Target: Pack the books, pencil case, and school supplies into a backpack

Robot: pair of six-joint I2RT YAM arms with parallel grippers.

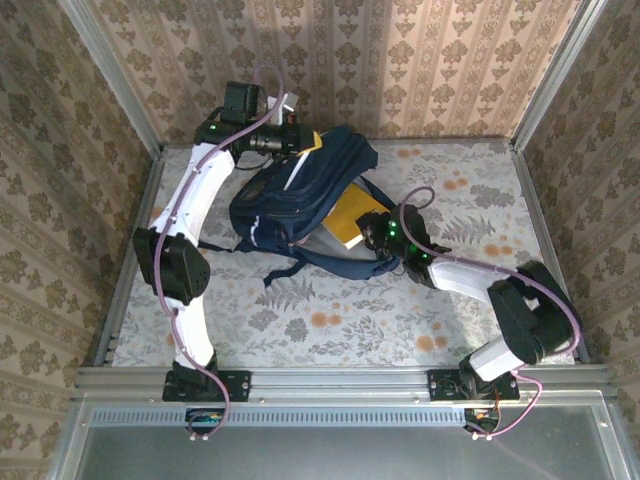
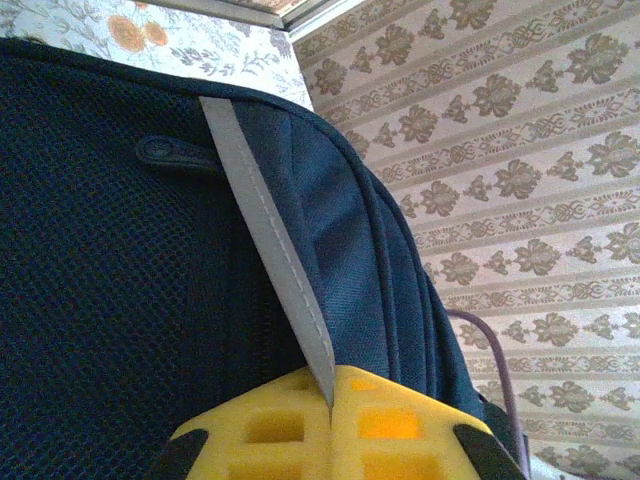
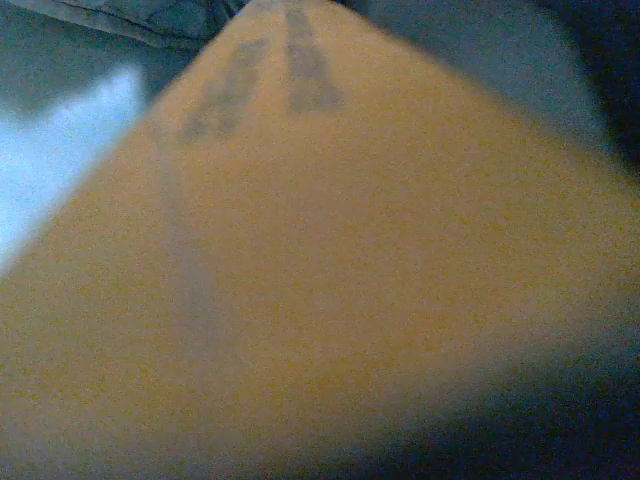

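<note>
The left gripper (image 2: 330, 402) pinches the backpack (image 1: 300, 195) by its grey strap (image 2: 270, 230) at the top, likely to hold its mouth open. At that mouth, the right gripper (image 1: 372, 232) seems clamped on the yellow book (image 1: 348, 218), partly inside.

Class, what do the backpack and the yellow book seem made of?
The backpack: woven, synthetic-looking fabric, matt navy; visible weave, mesh panel, stitched grey stripe. The yellow book: probably paper or card, smooth matt cover, though blurred.
</note>
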